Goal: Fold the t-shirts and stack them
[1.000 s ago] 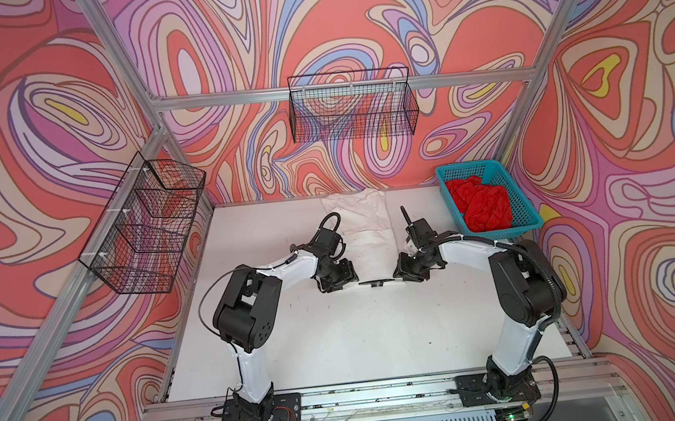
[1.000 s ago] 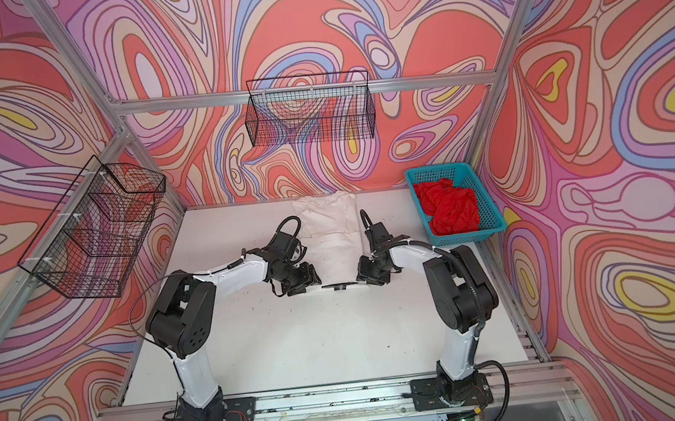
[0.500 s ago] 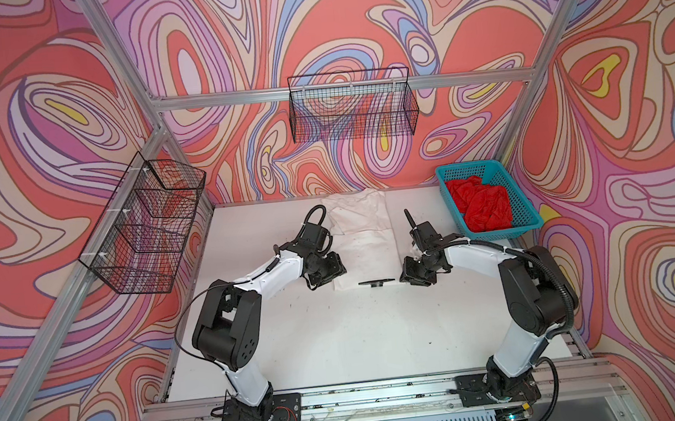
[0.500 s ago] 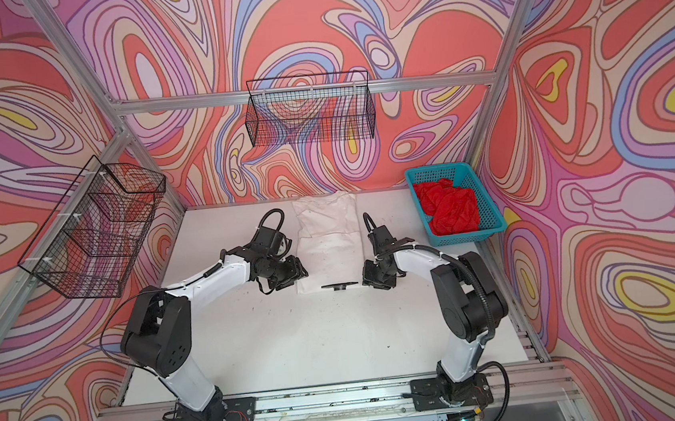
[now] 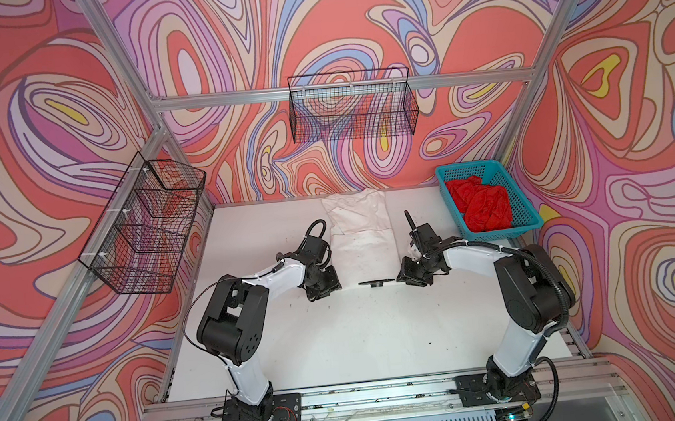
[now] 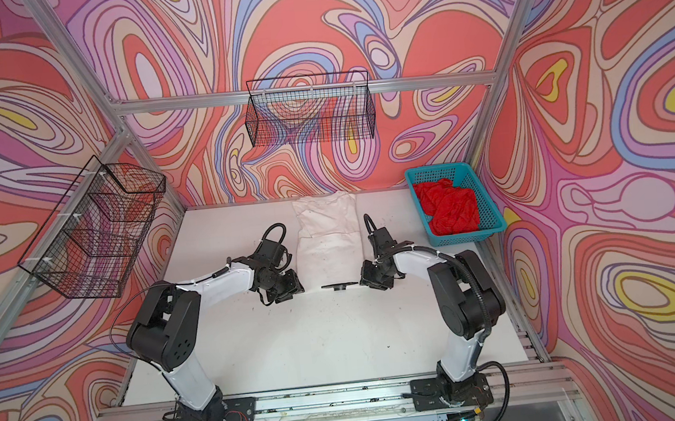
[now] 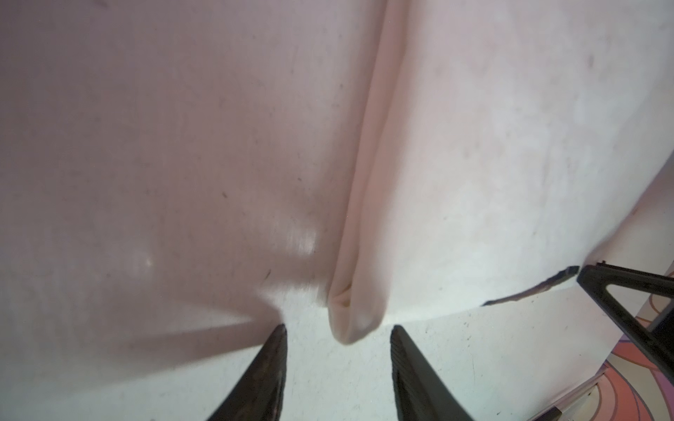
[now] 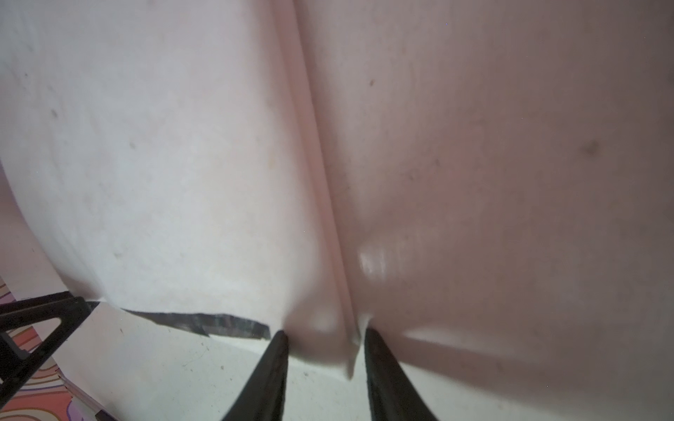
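The white t-shirt (image 5: 361, 234) (image 6: 327, 237) lies folded into a long strip at the middle back of the table. My left gripper (image 5: 333, 282) (image 6: 298, 285) is at its near left corner. In the left wrist view that gripper (image 7: 337, 328) is open, and the shirt's (image 7: 474, 164) rolled corner lies just ahead of the tips, untouched. My right gripper (image 5: 400, 273) (image 6: 364, 276) is at the near right corner. In the right wrist view its jaws (image 8: 324, 333) stand apart with the shirt's (image 8: 164, 164) corner bunched between them. The red t-shirt (image 5: 483, 207) (image 6: 448, 206) lies crumpled in the basket.
The teal basket (image 5: 469, 165) (image 6: 436, 168) stands at the back right. A flat black strip (image 5: 375, 282) lies on the white table (image 5: 360, 343) at the shirt's near hem, between the grippers. Black wire baskets hang on the back wall (image 5: 352, 110) and the left rail (image 5: 145, 224).
My left gripper has moved left along the near hem to the shirt's corner, and its jaws have narrowed. The right gripper has barely shifted. The white shirt lies as before.
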Robot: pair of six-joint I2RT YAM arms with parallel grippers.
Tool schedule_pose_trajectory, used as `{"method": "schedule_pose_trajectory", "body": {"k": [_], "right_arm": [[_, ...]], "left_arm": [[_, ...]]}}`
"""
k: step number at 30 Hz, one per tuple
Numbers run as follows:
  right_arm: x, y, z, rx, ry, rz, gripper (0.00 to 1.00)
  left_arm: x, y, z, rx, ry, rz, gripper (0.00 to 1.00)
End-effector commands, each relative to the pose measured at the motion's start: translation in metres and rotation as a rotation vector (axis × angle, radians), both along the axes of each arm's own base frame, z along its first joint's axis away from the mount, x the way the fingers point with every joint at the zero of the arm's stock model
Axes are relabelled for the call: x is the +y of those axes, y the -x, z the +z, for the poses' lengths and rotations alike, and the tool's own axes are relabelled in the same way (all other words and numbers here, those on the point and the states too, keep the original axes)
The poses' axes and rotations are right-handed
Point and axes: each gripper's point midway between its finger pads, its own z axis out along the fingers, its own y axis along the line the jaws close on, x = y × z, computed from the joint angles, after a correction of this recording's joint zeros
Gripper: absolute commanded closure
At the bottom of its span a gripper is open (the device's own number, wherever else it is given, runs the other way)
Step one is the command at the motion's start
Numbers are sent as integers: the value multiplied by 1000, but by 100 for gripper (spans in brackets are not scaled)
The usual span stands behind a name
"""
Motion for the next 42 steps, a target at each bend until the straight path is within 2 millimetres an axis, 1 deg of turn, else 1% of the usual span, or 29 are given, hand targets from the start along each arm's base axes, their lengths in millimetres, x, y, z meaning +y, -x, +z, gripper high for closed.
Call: {"method": "schedule_pose_trajectory", "body": {"k": [1, 6, 8, 12, 17, 20, 22, 24, 25, 27, 29, 31, 34, 38, 40, 42], "right_arm": [[-7, 11, -24, 64, 43, -2, 65], [-7, 15, -27, 70, 44, -1, 72], [-8, 15, -28, 71, 44, -1, 74], [-8, 16, -29, 74, 45, -2, 77], [-9, 17, -31, 75, 46, 0, 81], [-8, 16, -31, 72, 45, -1, 87], [-8, 15, -31, 69, 44, -3, 93], [-8, 15, -28, 66, 43, -3, 99], [-8, 14, -25, 61, 42, -4, 100], [-7, 13, -17, 51, 35, -2, 100], [-6, 12, -5, 38, 29, -3, 100], [-6, 12, 15, 12, 17, -6, 100], [-6, 18, 38, -3, -1, -13, 100], [-9, 34, 66, -14, -24, -35, 100], [-11, 46, 79, -16, -38, -50, 100], [-10, 61, 88, -10, -53, -59, 100]], "left_arm": [[7, 5, -13, 13, -38, 10, 52], [6, 8, -21, 26, -38, 14, 57], [5, 7, -23, 23, -37, 17, 60], [4, 4, -24, 16, -38, 21, 68], [4, 4, -30, 20, -48, 22, 75], [1, 2, -33, 22, -49, 20, 81], [-2, 2, -35, 23, -51, 15, 88], [-2, 1, -34, 23, -52, 15, 98], [-2, 1, -33, 22, -52, 15, 100], [-1, 2, -28, 16, -54, 12, 100], [1, 4, -17, 3, -52, 15, 100], [3, 6, -3, -12, -47, 17, 100], [2, 11, 21, -32, -27, 12, 100], [2, 24, 51, -51, -13, -11, 100], [3, 36, 62, -48, -6, -25, 100], [3, 49, 71, -41, 1, -36, 100]]}}
